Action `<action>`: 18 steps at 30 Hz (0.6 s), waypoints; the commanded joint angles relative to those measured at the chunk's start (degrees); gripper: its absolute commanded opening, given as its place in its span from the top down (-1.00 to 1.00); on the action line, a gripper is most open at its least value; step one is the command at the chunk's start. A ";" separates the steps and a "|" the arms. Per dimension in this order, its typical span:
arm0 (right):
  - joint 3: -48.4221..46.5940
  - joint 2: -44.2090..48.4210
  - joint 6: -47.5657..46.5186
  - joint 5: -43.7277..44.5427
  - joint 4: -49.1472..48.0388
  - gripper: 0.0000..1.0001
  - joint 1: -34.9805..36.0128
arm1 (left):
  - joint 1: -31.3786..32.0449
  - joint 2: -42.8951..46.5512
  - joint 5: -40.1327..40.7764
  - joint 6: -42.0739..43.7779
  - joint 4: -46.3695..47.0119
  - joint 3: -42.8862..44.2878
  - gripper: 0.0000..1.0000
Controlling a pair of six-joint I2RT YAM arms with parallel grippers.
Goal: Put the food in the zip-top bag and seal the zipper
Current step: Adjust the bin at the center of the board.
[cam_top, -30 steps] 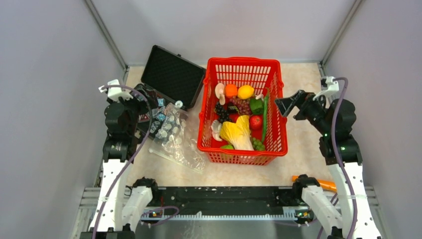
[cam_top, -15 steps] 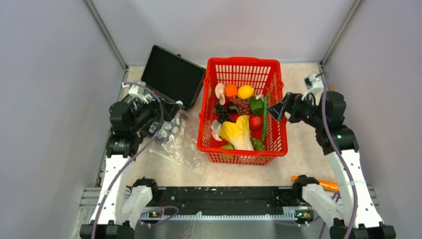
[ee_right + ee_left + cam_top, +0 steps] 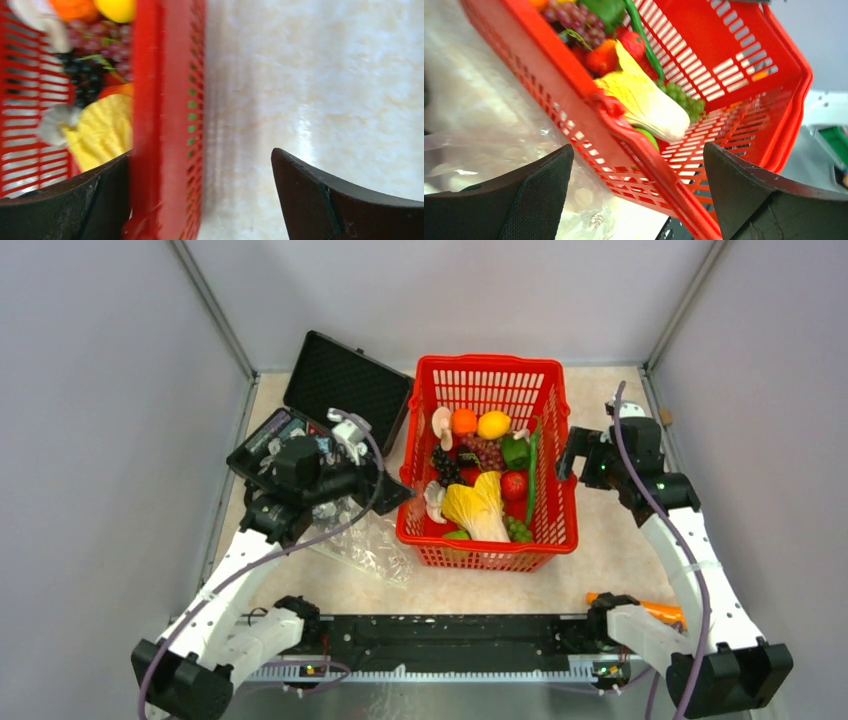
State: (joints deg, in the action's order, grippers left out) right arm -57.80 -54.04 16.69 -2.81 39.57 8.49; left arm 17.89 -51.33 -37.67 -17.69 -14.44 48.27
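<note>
The food (image 3: 480, 480) is all in the red basket (image 3: 490, 362), between the two arms. The clear bag (image 3: 365, 545) lies flat on the surface (image 3: 620, 550) left of the basket, its long axis running from far-left to near-right. I cannot make out where its zipper sits.

The left end effector (image 3: 395, 497) is spread wide and holds nothing. It hangs over the bag, against the basket's left wall, and is the nearer one to the bag. The right end effector (image 3: 563, 455), just as wide and empty, straddles the right wall.

A second ago both were back at the outer edges; both have since swung inward.
</note>
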 commanded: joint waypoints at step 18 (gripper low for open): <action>-18.32 -11.57 -8.23 11.46 -0.61 -0.97 -7.00 | 8.50 8.61 44.86 -2.87 -7.54 -6.70 -0.97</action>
State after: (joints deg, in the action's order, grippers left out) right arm -69.69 -69.76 8.88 15.46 41.25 2.00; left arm 26.35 -43.11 -11.60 -14.92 -18.48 46.11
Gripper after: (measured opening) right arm 0.986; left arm 0.986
